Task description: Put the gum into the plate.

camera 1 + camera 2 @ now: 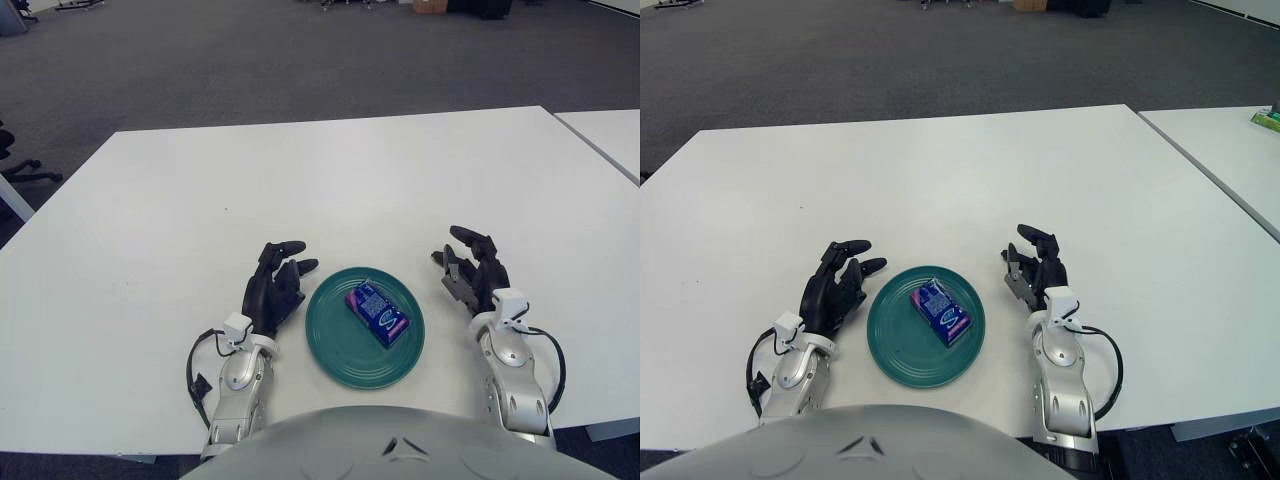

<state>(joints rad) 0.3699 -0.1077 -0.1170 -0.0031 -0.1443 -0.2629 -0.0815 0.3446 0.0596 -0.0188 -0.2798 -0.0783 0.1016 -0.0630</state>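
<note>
A blue and pink gum pack (378, 312) lies flat inside the green plate (340, 350) near the table's front edge. My right hand (470, 270) shows just right of the plate, fingers loosely spread and holding nothing. My left hand (278, 280) shows at the plate's left rim, fingers relaxed and empty. Neither hand touches the gum.
The white table (300, 190) stretches far and to both sides of the plate. A second white table (1220, 150) stands to the right across a narrow gap. Grey carpet lies beyond, with a chair base (25, 170) at the far left.
</note>
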